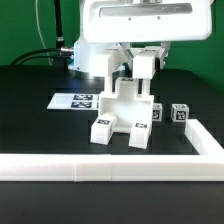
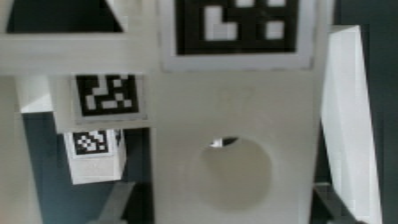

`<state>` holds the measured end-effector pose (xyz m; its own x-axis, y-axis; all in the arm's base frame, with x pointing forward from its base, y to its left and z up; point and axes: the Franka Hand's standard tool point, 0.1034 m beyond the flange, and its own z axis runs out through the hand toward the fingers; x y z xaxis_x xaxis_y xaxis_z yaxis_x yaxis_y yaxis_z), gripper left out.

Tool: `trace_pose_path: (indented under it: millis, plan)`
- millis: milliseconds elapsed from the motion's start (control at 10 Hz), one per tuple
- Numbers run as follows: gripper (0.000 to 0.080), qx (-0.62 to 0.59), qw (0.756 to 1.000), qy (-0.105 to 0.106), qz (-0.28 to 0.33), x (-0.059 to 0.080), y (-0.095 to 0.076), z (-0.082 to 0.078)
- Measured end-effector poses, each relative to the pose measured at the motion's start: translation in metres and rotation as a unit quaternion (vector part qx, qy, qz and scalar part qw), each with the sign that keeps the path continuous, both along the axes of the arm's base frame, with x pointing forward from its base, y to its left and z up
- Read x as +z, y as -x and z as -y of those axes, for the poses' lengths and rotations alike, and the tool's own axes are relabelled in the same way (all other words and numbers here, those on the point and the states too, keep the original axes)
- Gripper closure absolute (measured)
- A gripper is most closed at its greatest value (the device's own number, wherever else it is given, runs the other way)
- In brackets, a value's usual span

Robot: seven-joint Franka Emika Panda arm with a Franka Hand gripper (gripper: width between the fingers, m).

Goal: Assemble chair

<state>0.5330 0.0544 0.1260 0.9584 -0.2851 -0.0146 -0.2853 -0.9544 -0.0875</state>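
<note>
The chair's white parts stand together as a partly joined assembly (image 1: 122, 108) in the middle of the black table, with tagged square legs (image 1: 103, 128) at its front. My gripper (image 1: 138, 72) comes down from above and is shut on a level white bar of the piece on top of the assembly. In the wrist view that bar fills the gap between both dark fingers (image 2: 125, 200) and shows an oval recess (image 2: 235, 172). Tags (image 2: 107, 92) sit on neighbouring white pieces beside it. Two small tagged blocks (image 1: 157, 113) (image 1: 180, 113) lie loose to the exterior view's right.
The marker board (image 1: 75, 101) lies flat on the exterior view's left behind the assembly. A long white border rail (image 1: 100, 166) runs along the front and turns up the right side (image 1: 207, 140). Black cables trail at the back left.
</note>
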Motion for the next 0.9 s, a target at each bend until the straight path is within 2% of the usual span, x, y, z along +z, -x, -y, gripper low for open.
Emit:
trace_pose_path:
  millis: [200, 900]
  plan:
    - [0.0515, 0.0, 1.0, -0.001, 0.005, 0.002, 0.004, 0.0]
    - [0.0515, 0.003, 1.0, 0.002, 0.003, -0.008, 0.008, -0.003]
